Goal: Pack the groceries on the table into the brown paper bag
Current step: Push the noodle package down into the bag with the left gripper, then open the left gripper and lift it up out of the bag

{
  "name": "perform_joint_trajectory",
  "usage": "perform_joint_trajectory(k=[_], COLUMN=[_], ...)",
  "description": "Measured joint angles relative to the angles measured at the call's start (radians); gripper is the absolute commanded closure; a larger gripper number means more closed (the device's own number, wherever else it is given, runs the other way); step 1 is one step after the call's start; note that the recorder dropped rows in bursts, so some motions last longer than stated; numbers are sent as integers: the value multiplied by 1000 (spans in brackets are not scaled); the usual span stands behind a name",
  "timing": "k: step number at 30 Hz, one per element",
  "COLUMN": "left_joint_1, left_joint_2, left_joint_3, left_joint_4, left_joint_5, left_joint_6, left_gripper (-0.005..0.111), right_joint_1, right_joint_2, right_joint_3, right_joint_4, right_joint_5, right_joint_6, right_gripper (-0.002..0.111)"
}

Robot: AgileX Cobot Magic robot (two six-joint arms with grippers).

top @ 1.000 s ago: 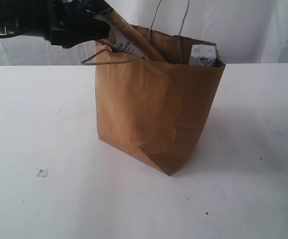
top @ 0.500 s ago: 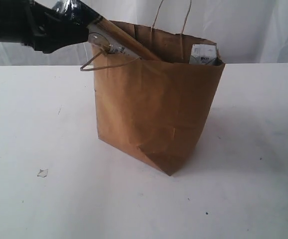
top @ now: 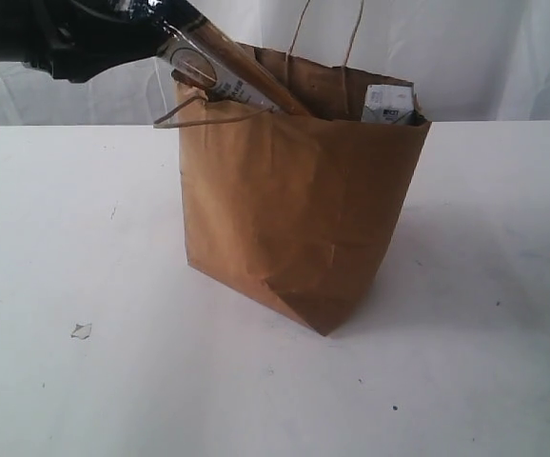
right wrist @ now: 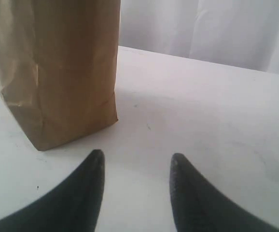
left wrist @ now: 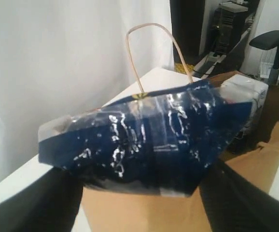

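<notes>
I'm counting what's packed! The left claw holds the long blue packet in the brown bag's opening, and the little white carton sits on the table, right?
One slip: the exterior view shows the small white-blue carton inside the brown paper bag, peeking over its rim. And the left claw is open, not holding the packet.

Blue noodle packet aslant in bag

noodle packet across bag mouth

On the table stands the paper bag, noodle packet slanting out left, carton inside right.
</notes>
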Motion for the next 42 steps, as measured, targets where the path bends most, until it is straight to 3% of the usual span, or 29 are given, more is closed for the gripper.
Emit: perform_joint_trajectory(k=[13, 23, 32, 42], left_joint_1=[0, 28, 31, 31], left_joint_2=[-2, -49, -73, -113], left_joint_3=[2, 97, 102, 104], left_joint_4=[14, 10, 2, 2], left_joint_5=[49, 87, 53, 106], left_joint_6=[-22, 1, 23, 23], left_gripper=[40, 40, 40, 40], right_joint_1=[0, 0, 0, 0], right_joint_2=[0, 0, 0, 0], right_joint_3=[0, 0, 0, 0], right_joint_4=[0, 0, 0, 0], right_joint_5=[0, 0, 0, 0], right_joint_6=[0, 0, 0, 0], right_gripper=[67, 67, 67, 67])
